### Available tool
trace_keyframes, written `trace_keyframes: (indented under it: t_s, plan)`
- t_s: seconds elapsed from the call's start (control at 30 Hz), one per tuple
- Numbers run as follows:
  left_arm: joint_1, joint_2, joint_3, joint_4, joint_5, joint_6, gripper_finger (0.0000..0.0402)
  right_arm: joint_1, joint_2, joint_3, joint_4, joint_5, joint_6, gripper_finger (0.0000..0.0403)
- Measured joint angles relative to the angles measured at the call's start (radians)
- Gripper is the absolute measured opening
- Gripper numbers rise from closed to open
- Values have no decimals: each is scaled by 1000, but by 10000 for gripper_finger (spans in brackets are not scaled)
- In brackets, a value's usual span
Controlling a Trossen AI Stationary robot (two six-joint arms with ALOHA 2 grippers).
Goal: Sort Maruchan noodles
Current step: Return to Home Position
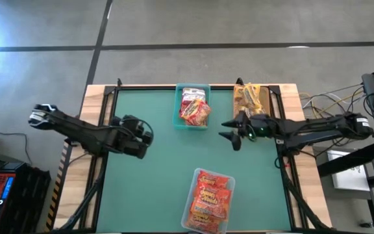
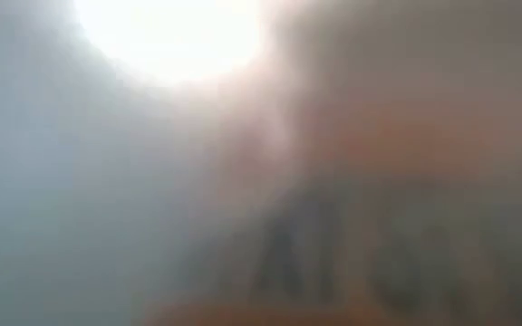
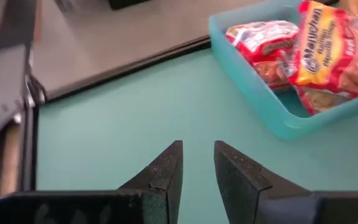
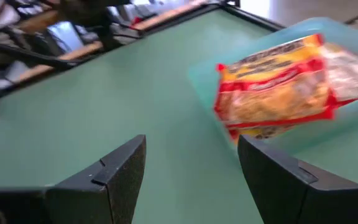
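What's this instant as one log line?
left gripper: open, empty, left side | right gripper: open, empty, beside teal bin | noodle packets: some in teal bin

Black arms (image 1: 89, 135); left gripper (image 3: 197, 144) has wedge-shaped black fingers (image 3: 165, 177).

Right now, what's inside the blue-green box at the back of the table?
The teal bin holds a pile of red, white and yellow Maruchan noodle packets, lying over one another. They cover most of the bin's floor, so any packets underneath cannot be seen or counted.
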Motion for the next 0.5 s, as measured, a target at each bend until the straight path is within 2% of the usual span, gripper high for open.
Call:
trace_keyframes:
  t_s: [0.13,0.3,0.4,0.5]
  plan:
    - [-1,-119,-137,104,15,-38,75,71,-47,-103,124,1,12,242]
    - [-2,-239,-282,325,16,59,75,158,-78,-218,290,0,24,242]
    - [-1,-297,-359,497,43,193,75,199,-79,-271,367,0,25,242]
    - [-2,-339,-438,767,178,458,75,229,-80,-300,385,1,24,242]
